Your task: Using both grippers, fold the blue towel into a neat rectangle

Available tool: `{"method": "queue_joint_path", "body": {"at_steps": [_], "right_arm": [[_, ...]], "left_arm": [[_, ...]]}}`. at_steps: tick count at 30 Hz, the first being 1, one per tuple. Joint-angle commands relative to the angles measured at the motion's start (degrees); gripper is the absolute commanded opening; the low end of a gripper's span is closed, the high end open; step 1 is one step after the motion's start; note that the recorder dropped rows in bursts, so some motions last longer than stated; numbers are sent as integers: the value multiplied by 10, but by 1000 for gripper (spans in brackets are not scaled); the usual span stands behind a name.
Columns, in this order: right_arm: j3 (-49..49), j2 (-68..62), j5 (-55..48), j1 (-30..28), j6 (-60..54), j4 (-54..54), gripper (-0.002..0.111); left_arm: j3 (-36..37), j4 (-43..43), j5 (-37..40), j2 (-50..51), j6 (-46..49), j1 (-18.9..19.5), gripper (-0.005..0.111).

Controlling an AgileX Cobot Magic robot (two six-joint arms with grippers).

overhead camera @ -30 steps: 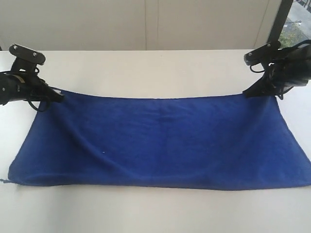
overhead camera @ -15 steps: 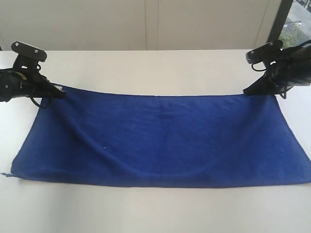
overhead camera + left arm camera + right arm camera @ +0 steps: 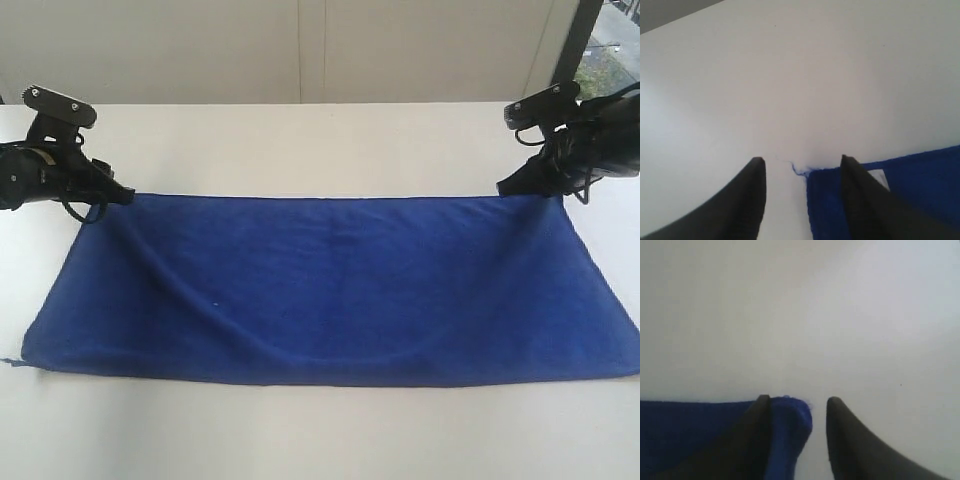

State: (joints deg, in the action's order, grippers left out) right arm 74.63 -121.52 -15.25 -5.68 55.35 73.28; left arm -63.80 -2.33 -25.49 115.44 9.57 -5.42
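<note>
Our left tool [image 3: 802, 159] has its two black tapered fingers standing apart, clamped on nothing. One far corner of the large royal-blue terry towel [image 3: 330, 285] lies flat on the white bench [image 3: 300, 140] between them, its small white tag [image 3: 879, 176] just beside one finger and a loose blue thread [image 3: 797, 170] trailing off the corner. Our right tool [image 3: 798, 399] is likewise apart: the towel's other far corner sits bunched against one finger and clear of the other. The towel itself lies spread as a long rectangle with both tools at the ends of its far hem. We judge that one lengthwise fold is probably down, since a curved ridge shows through the top layer, though we cannot see the layers themselves. Folding across the towel's length appears to be left, along with smoothing. The far hem runs straight and the near hem bows a little. The towel's right end reaches the border of the exterior view, so we cannot tell how much bench lies past it. Bare bench lies beyond the far hem, before the near hem and off the towel's left end, leaving ample room to carry one end over the other.
</note>
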Motion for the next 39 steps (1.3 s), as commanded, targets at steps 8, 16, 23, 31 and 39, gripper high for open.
{"method": "queue_joint_path", "body": {"at_steps": [8,16,23,31,39], "right_arm": [[1,62,-104,-7,1,-122,47],[1,122,-212,-7,-214,-365,18],[-39,180,-250,-5,-321,-508,0],[-140,270,-246,-5,-355,-533,0],[-242,277,-153,-5,-359,-542,0]], "left_arm": [[-3,8,89,-57,-6,3,59],[-3,8,306,-127,-7,3,44],[-2,8,476,-171,-22,3,0],[-1,71,554,-235,-49,2,0],[89,125,494,-236,-47,2,0]]}}
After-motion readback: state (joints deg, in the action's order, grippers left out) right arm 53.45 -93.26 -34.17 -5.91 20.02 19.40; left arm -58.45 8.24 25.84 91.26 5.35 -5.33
